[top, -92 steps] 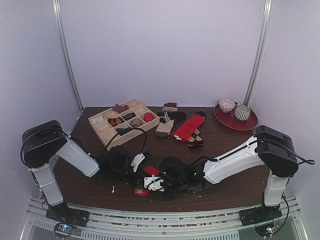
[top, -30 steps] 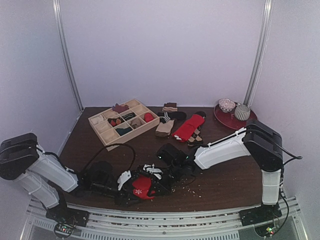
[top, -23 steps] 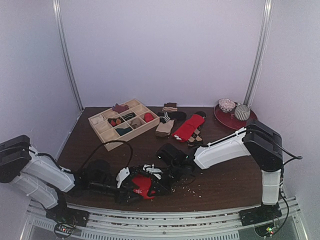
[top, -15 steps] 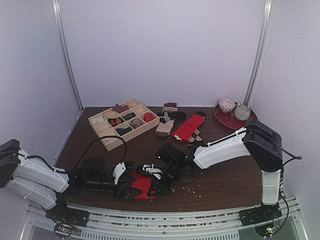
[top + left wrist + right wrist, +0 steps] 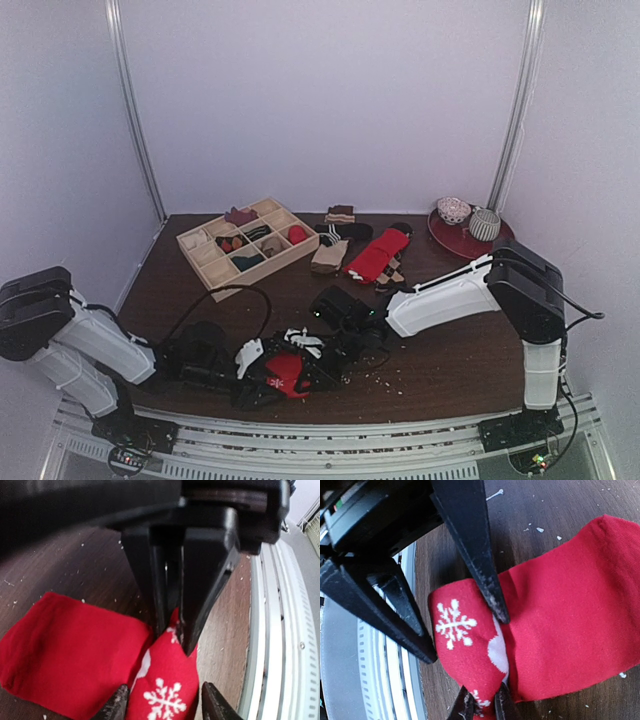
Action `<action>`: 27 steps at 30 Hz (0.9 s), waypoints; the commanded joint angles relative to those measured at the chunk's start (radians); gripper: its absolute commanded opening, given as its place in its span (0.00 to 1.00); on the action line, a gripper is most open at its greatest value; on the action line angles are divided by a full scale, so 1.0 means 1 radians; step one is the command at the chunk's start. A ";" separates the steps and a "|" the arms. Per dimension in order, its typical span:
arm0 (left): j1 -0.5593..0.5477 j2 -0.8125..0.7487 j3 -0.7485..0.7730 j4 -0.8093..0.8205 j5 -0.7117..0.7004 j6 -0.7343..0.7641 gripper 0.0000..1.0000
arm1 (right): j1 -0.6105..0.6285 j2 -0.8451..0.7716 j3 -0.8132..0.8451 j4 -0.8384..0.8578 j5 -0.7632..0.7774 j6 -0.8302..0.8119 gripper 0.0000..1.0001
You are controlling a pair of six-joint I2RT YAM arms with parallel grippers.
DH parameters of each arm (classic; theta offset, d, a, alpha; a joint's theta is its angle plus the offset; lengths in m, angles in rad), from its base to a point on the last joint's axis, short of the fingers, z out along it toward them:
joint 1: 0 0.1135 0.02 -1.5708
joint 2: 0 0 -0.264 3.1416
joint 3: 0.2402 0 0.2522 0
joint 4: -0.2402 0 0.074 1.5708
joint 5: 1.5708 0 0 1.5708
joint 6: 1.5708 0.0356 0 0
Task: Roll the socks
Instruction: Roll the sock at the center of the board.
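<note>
Down at the near edge of the table, the red sock (image 5: 288,372) with white snowflakes lies bunched between our two grippers. Our right gripper (image 5: 480,706) has its fingertips pinched together on a fold of the snowflake end. Our left gripper (image 5: 165,707) stands partly open, a finger on either side of that same end; we cannot tell whether they press the cloth. The rest of the sock lies flat on the dark brown wooden table (image 5: 450,350), which is flecked with pale crumbs.

From above, both gripper heads and a looping black cable (image 5: 238,292) crowd over the sock and hide much of it. Well behind, at the back centre, a cream sock (image 5: 328,257) lies in a heap with a plain red sock (image 5: 378,255) and darker ones. A wooden divided tray (image 5: 205,262) holding small bundles sits at the back left, and a red plate (image 5: 497,248) with two round patterned things sits at the back right. Pale lilac walls close the table in, with metal uprights (image 5: 135,130) at the corners.
</note>
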 commanded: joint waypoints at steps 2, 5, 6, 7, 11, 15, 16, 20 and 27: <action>-0.009 0.005 0.030 0.068 0.026 0.001 0.53 | -0.004 0.126 -0.076 -0.278 0.193 -0.010 0.10; -0.009 0.021 0.031 0.067 0.034 0.003 0.48 | -0.004 0.128 -0.075 -0.279 0.192 -0.012 0.10; -0.009 0.030 0.031 0.070 0.043 0.001 0.44 | -0.004 0.128 -0.074 -0.280 0.192 -0.011 0.10; -0.009 0.040 0.031 0.073 0.050 -0.003 0.41 | -0.004 0.128 -0.073 -0.281 0.192 -0.012 0.10; -0.010 0.082 0.025 0.088 0.067 -0.020 0.28 | -0.003 0.132 -0.074 -0.282 0.192 -0.012 0.10; -0.010 0.113 0.026 0.090 0.074 -0.035 0.00 | -0.004 0.137 -0.068 -0.290 0.193 -0.012 0.10; -0.010 0.117 0.025 0.089 0.071 -0.040 0.00 | -0.004 0.135 -0.067 -0.291 0.197 -0.011 0.10; -0.010 0.130 0.024 0.048 0.035 -0.069 0.00 | -0.004 0.104 -0.062 -0.278 0.242 0.001 0.21; -0.010 0.147 0.012 0.025 -0.005 -0.103 0.00 | -0.038 -0.053 -0.085 -0.132 0.282 0.066 0.45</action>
